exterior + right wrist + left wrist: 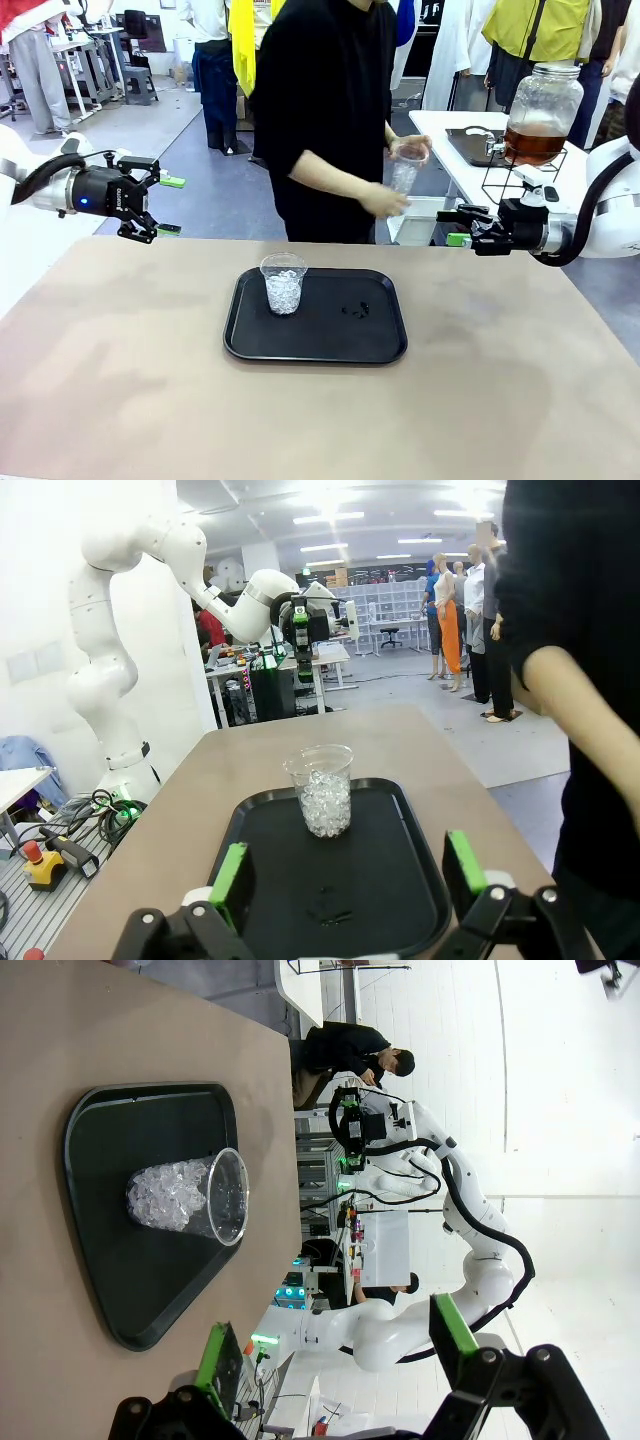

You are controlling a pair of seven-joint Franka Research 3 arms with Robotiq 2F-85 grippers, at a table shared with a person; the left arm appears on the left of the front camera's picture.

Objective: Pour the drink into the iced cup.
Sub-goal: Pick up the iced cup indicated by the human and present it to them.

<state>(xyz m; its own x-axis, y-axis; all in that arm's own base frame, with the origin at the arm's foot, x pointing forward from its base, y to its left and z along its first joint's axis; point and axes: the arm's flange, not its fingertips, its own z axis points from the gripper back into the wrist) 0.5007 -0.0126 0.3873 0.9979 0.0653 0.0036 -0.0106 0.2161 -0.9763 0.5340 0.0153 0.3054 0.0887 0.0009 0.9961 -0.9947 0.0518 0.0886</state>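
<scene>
A clear plastic iced cup point(284, 284) point(190, 1198) point(322, 792), about half full of ice cubes, stands upright on the left part of a black tray point(370, 340) point(150, 1290) point(385, 865). Amber drink fills the lower part of a large glass dispenser jar point(538, 140) on a side table at the far right. Across the table a person in black holds a second clear cup point(408, 166) in both hands; I cannot tell what is in it. My left gripper point(169, 205) point(335, 1350) hovers open above the table's far left. My right gripper point(458, 226) point(347, 870) hovers open at the far right.
A few small dark specks point(355, 310) lie on the tray's right half. The jar rests on a black wire stand point(510, 180) on a white side table point(450, 125). The tan tabletop point(150, 380) is bare around the tray. Clothed mannequins stand farther back.
</scene>
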